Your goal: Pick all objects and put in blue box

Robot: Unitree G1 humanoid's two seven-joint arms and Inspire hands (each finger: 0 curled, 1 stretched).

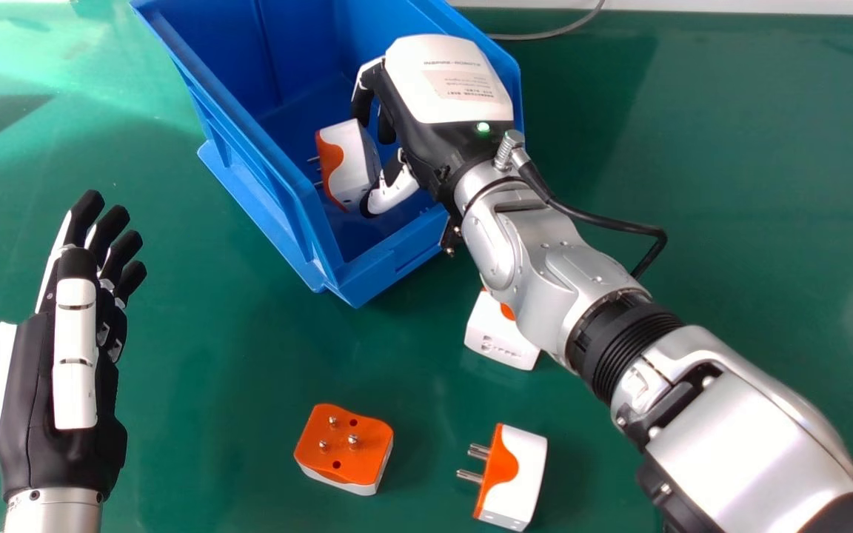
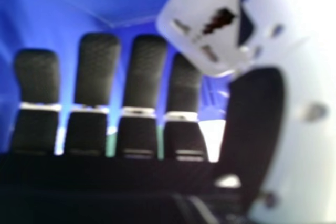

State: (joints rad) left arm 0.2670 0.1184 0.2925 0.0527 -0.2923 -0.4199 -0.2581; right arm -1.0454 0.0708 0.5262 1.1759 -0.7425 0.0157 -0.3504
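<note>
My right hand [image 1: 434, 96] is inside the blue box [image 1: 249, 174], its fingers curled. A white and orange plug adapter [image 1: 352, 163] is in the box beside my thumb tip. In the right hand view, my right hand [image 2: 142, 74] has its fingers curled, and the adapter [image 2: 202, 24] shows by the thumb. On the table, an adapter [image 1: 345, 448] has its orange pin face up, and another [image 1: 515, 477] lies on its side to its right. A third adapter [image 1: 500, 337] is partly hidden under my right forearm. My left hand [image 1: 75, 355] is open at the left.
The green table [image 1: 212, 370] extends around the box. My right forearm crosses from the lower right corner to the box. Behind the box, a grey cable [image 1: 545, 34] runs along the far table edge.
</note>
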